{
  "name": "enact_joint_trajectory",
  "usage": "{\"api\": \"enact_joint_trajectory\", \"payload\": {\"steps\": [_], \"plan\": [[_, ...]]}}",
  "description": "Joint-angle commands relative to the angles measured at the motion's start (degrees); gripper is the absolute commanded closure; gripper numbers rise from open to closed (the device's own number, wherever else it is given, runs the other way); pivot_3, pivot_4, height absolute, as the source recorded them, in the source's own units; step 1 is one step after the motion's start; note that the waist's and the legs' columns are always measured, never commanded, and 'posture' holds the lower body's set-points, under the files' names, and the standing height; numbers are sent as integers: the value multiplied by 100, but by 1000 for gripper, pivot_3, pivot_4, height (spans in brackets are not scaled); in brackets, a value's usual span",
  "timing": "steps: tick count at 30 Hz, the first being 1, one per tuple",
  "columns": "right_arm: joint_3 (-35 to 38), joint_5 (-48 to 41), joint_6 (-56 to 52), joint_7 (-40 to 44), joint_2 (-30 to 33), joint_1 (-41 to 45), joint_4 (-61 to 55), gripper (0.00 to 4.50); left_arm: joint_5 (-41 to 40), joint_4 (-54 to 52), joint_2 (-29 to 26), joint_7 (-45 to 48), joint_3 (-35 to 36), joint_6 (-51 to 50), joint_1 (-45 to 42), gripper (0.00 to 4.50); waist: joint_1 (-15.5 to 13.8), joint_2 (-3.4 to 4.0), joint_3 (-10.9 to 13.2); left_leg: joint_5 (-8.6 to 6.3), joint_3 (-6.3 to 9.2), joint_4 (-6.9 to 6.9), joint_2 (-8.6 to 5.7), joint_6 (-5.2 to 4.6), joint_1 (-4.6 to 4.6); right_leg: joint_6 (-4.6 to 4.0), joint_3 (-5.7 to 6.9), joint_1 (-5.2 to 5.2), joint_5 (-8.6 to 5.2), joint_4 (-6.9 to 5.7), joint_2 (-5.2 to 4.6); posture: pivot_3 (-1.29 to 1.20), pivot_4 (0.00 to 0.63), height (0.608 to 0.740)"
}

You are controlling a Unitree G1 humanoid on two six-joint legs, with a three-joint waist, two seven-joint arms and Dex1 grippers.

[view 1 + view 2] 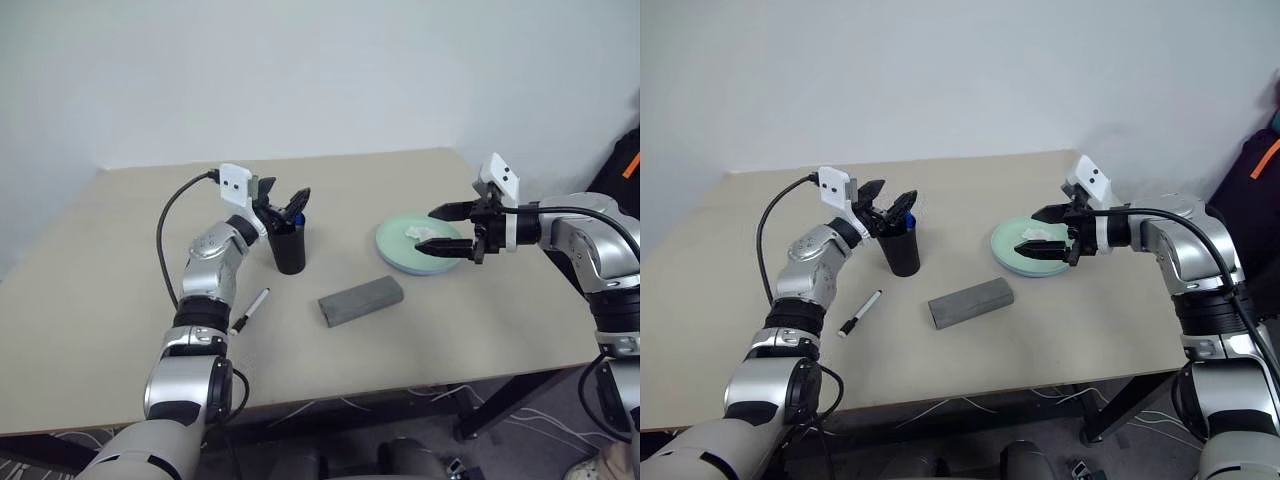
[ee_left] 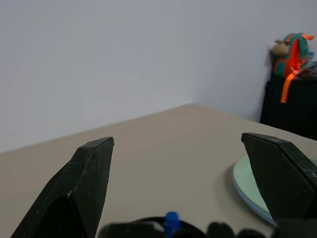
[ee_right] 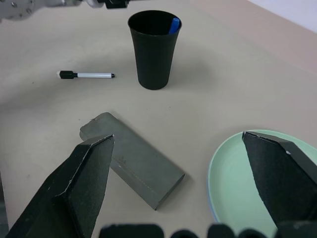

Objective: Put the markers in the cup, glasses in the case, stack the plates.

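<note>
With the blue marker [image 3: 174,24] dropped in the cup [image 3: 153,49], lift your spread-open, empty left gripper [image 1: 283,207] straight up before reaching lower left for the black-capped marker [image 1: 250,309].

Blue-capped marker [image 3: 174,25] mostly sunk inside the cup [image 3: 154,49], just the cap tip peeks over the rim. My right gripper [image 1: 455,232] covers part of the mint plate [image 1: 395,245]; can't tell if a blue plate sits under it. White crumpled bit [image 1: 419,233] on the plate too small to identify. In my right wrist view the plate is cut by the edge. Case [image 1: 361,300] shut, contents unseen.
</note>
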State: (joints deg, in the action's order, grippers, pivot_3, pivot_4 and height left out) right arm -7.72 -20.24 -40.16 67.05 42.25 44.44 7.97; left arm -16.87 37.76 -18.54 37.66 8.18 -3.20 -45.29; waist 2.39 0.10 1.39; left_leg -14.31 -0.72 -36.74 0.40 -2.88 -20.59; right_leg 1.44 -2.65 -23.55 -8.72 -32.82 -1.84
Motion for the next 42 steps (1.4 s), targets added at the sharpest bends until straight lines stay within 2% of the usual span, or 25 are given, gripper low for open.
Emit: {"api": "enact_joint_trajectory", "payload": {"steps": [1,7,11,15,19,30,42], "plan": [[210,-63,35,-40,45,71,-152,0,-242,-1036,-574,457,-16,-944,-167,49,10,0,0,0,0,1,0,0,0,0,0,-1,0,-1,0,0,0,732],[221,-65,35,-54,58,43,-162,0,-572,-2311,-1843,1363,-97,-2563,105,49,62,1,0,0,-3,17,5,0,6,-2,0,-10,-1,-7,2,0,0,732],[215,-72,42,-60,33,27,-154,0,-244,-2835,-2713,1634,-555,-3480,751,49,62,4,0,0,-4,22,7,0,15,-9,1,-8,-6,-8,2,0,0,732],[210,-89,45,-60,28,-3,-184,0,-111,-3259,-3002,1534,-826,-4058,1363,49,28,-2,3,0,-4,16,14,1,13,-10,7,-8,-6,-8,0,0,0,732],[196,-90,42,-46,27,0,-191,0,-59,-3316,-2973,1319,-999,-4658,1469,49,2,-11,3,-1,-7,11,21,2,-2,-10,23,-11,-7,-4,-10,0,0,732],[161,-88,11,-36,-4,44,-211,0,616,-2808,-2603,719,-2168,-5878,1004,49,21,-10,3,0,-8,22,19,0,-1,-10,22,-13,-7,-5,-5,0,0,732],[219,-131,-42,-101,4,-44,-330,0,1102,-2101,-2107,454,-2777,-5888,721,49,8,-8,0,1,-6,18,17,0,3,-10,20,-7,-7,-7,-5,0,0,732]]}}
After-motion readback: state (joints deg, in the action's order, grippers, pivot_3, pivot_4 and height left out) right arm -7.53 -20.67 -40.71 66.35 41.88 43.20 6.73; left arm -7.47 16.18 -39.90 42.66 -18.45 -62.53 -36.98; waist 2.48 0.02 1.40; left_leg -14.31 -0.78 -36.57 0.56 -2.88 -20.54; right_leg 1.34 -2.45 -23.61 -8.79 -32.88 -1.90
